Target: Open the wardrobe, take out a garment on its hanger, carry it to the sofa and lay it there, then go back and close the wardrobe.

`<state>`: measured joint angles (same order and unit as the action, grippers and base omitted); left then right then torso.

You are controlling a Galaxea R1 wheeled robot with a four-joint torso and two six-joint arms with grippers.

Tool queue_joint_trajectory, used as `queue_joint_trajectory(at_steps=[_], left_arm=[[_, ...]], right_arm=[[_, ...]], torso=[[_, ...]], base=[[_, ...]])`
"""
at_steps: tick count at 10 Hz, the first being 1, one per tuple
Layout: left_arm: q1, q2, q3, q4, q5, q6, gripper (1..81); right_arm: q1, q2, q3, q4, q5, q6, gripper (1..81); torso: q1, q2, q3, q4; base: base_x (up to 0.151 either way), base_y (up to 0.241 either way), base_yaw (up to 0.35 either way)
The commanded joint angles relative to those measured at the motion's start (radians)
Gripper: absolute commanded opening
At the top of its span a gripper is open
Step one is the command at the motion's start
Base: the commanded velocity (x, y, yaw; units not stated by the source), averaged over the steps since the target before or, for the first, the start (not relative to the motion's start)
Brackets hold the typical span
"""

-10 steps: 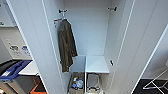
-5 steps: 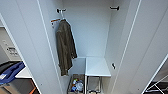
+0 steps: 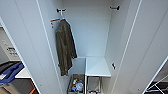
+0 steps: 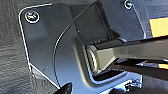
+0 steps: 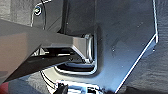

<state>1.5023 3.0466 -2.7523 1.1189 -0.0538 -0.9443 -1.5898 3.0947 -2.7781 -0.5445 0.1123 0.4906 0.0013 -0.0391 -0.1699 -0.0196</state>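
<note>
- Straight ahead in the head view, the wardrobe (image 3: pixel 90 37) stands wide open, both doors swung out; its long axis runs upright
- an olive jacket (image 3: pixel 64 47) hangs at the rail's left end; the orange garment is not to be seen inside
- whether either pincer is spread or pressed together, I cannot tell; nor which arm is nearer
</note>
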Motion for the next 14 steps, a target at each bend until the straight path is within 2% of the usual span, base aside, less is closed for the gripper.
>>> queue_joint_trajectory(at_steps=[1, 3, 5, 6, 7, 9, 10, 12, 14], left_arm=[[0.0, -0.012, -0.001, -0.099, 0.089, -0.067, 81.1], [0.005, -0.012, 0.002, -0.117, 0.164, -0.076, 81.1], [0.003, -0.008, 0.005, -0.154, 0.195, -0.058, 81.1], [0.002, 0.0, 0.008, -0.192, 0.242, 0.044, 81.1], [0.0, 0.002, 0.01, -0.297, 0.239, 0.23, 81.1], [-0.01, -0.012, 0.04, -0.598, 0.238, 0.612, 81.1], [-0.021, -0.032, 0.069, -0.691, 0.238, 0.697, 81.1], [-0.036, -0.103, 0.157, -0.74, 0.226, 0.702, 81.1], [-0.061, -0.204, 0.284, -0.732, 0.157, 0.714, 81.1]], right_arm=[[0.027, 0.005, 0.006, 0.0, -0.046, 0.0, 81.1], [0.036, 0.001, -0.001, 0.0, -0.048, -0.003, 81.1], [0.041, -0.008, 0.003, -0.002, -0.049, -0.004, 81.1], [0.038, -0.008, 0.009, -0.009, -0.048, -0.006, 81.1], [0.035, -0.009, 0.014, -0.012, -0.048, -0.006, 81.1], [0.026, -0.014, 0.019, -0.012, -0.046, -0.004, 81.1], [0.02, -0.022, 0.026, -0.011, -0.034, -0.006, 81.1], [0.018, -0.091, 0.112, -0.011, -0.028, -0.006, 81.1], [0.033, -0.216, 0.301, -0.009, -0.028, 0.0, 81.1]], torso=[[0.0, 0.0, 0.0, 0.0], [0.0, 0.0, 0.0, 0.0], [0.0, 0.0, 0.0, 0.0], [0.0, 0.0, 0.0, 0.0], [0.0, 0.0, 0.0, 0.0], [0.0, 0.0, 0.0, 0.0], [0.0, 0.0, 0.0, 0.0], [0.0, 0.0, 0.0, 0.0], [0.0, 0.0, 0.0, 0.0]], base=[[0.0, 0.0, 0.0], [0.0, 0.0, 0.0], [0.0, 0.0, 0.0], [0.0, 0.0, 0.0], [0.0, 0.0, 0.0], [0.0, 0.0, 0.0], [0.0, 0.0, 0.0], [0.0, 0.0, 0.0], [0.0, 0.0, 0.0]])
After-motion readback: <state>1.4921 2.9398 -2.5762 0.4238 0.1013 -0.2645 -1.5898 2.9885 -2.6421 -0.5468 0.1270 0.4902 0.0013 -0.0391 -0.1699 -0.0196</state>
